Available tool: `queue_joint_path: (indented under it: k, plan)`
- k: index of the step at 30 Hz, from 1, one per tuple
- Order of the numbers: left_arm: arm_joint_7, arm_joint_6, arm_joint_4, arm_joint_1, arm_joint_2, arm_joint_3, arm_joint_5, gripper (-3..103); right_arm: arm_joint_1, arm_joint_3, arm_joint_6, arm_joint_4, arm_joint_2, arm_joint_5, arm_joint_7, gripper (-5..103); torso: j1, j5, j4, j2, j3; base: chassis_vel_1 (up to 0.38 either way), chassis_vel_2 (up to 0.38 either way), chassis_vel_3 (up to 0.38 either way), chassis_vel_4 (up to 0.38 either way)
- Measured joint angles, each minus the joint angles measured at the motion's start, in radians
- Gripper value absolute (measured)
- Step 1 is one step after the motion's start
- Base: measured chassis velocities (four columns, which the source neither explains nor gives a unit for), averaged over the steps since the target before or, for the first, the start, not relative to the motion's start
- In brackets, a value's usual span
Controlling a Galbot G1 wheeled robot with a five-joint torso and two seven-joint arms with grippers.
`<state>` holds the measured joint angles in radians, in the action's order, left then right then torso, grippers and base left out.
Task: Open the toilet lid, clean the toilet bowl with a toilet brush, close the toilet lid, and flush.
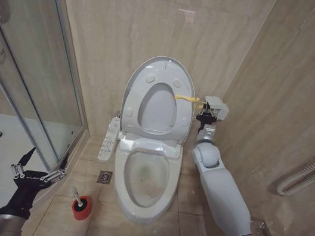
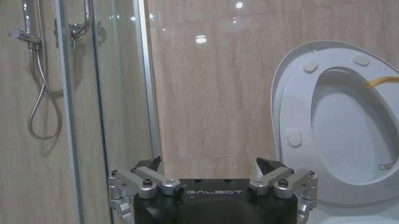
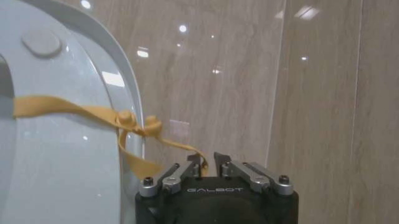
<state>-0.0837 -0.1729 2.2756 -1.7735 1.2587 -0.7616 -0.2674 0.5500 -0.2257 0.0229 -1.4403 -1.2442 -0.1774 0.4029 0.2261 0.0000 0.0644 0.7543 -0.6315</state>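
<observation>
Beige tiled wall, toilet lid [image 1: 152,78] upright, right gripper [image 3: 208,164] pinching yellow tie [image 3: 134,122]

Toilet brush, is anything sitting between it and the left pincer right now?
Nothing visible does. The left pincer hangs open by the glass shower door, and the toilet brush stands in its red cup holder on bare floor tiles beside the toilet bowl.

Glossy white toilet lid [image 1: 153,72] with yellow tie [image 1: 186,98], white toilet bowl [image 1: 140,203] stained brownish inside, red brush holder [image 1: 81,208], beige veined wall tiles [image 1: 132,17], black grippers
</observation>
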Motion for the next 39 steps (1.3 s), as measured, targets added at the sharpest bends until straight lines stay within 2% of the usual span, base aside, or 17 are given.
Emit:
queue_joint_path:
  k: [2, 3, 9, 10, 16, 17, 24, 25, 39]
  plan:
    - [0.0, 0.0, 0.0, 0.0, 0.0, 0.0, 0.0, 100, 0.006, 0.003, 0.002, -0.013, 0.002, -0.001, 0.0, -3, 0.0, -0.0001, 0.0001, 0.0, 0.0, 0.0, 0.0, 0.0, 0.0]
    - [0.0, 0.0, 0.0, 0.0, 0.0, 0.0, 0.0, 100, 0.013, 0.007, 0.003, -0.027, 0.003, -0.002, 0.0, 22, 0.0, -0.0001, 0.0, 0.0, 0.0, 0.0, 0.0, 0.0, 0.0]
    - [0.0, 0.0, 0.0, 0.0, 0.0, 0.0, 0.0, 100, 0.049, 0.026, 0.011, -0.086, 0.004, -0.002, 0.0, 22, 0.0, -0.0001, -0.0002, 0.0, 0.0, 0.0, 0.0, 0.0, 0.0]
    - [0.0, 0.0, 0.0, 0.0, 0.0, 0.0, 0.0, 100, 0.058, 0.028, 0.014, -0.101, 0.004, -0.001, 0.001, 49, 0.0, 0.0, -0.0001, 0.0, 0.0, 0.0, 0.0, 0.0, 0.0]
    - [0.0, 0.0, 0.0, 0.0, 0.0, 0.0, 0.0, 100, 0.112, 0.032, 0.025, -0.175, 0.022, 0.0, 0.0, 49, 0.0, 0.0001, -0.0006, 0.0, 0.0, 0.0, 0.0, 0.0, 0.0]
    - [0.0, 0.0, 0.0, 0.0, 0.0, 0.0, 0.0, 100, 0.132, 0.028, 0.026, -0.195, 0.029, 0.0, 0.0, 77, 0.0, -0.0003, -0.0002, 0.0, 0.0, 0.0, 0.0, 0.0, 0.0]
    - [0.0, 0.0, 0.0, 0.0, 0.0, 0.0, 0.0, 100, 0.216, 0.008, 0.032, -0.266, 0.044, -0.002, 0.0, 77, 0.0, 0.0, -0.0004, 0.0, 0.0, 0.0, 0.0, 0.0, 0.0]
    - [0.0, 0.0, 0.0, 0.0, 0.0, 0.0, 0.0, 100, 0.231, 0.003, 0.034, -0.277, 0.046, -0.004, 0.002, 97, 0.0, 0.0001, -0.0005, 0.0, 0.0, 0.0, 0.0, 0.0, 0.0]
    - [0.0, 0.0, 0.0, 0.0, 0.0, 0.0, 0.0, 100, 0.443, -0.075, 0.074, -0.47, 0.087, -0.037, 0.042, 98, 0.0, -0.0001, -0.0002, 0.0, 0.0, 0.0, 0.0, 0.0, 0.0]
